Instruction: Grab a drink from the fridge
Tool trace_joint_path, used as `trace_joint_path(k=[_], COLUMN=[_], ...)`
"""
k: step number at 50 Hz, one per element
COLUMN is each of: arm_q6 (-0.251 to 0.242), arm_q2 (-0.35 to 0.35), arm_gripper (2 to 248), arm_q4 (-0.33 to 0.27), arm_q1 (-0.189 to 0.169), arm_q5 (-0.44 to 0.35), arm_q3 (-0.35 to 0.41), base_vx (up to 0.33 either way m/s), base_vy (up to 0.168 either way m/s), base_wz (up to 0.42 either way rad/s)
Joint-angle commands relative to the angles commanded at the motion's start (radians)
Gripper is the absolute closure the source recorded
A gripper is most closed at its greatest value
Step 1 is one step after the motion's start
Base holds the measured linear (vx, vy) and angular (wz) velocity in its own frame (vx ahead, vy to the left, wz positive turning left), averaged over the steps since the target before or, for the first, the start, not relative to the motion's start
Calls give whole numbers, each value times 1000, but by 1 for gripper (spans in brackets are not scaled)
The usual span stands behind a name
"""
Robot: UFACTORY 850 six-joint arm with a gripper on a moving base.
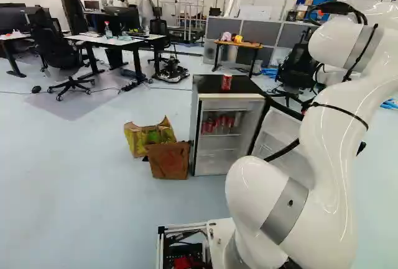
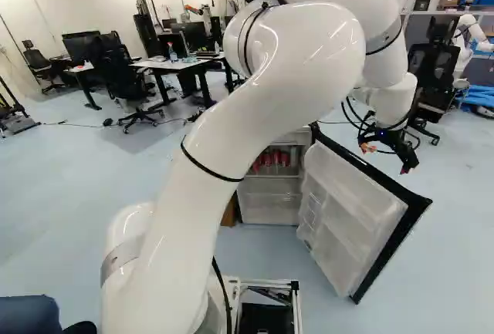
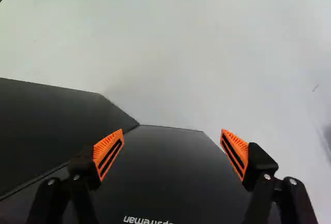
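White arm point(image 2: 270, 79) reaches forward, empty jaws point(image 2: 386, 160) spread wide near the open fridge door point(image 2: 347, 214).

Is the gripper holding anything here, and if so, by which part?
Nothing is held. The gripper is open, its two fingers standing apart, with only a black surface visible beyond the gap.

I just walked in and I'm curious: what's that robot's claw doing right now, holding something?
Gripper: open, its orange pads wide apart, holding nothing.
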State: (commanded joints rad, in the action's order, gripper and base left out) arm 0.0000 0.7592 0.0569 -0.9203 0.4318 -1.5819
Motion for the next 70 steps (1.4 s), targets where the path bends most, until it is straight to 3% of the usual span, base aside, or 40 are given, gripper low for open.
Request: trace_joint_path(k=[23, 70], arm_q6=[0, 0], arm_q2=[1, -84], arm_gripper=[3, 3], arm_q4=[0, 0], arm_q1=[-3, -13], arm_q5=[0, 0], arm_q3=[8, 137], base_vx=[0, 0], base_vy=[0, 0], base_wz=[0, 0])
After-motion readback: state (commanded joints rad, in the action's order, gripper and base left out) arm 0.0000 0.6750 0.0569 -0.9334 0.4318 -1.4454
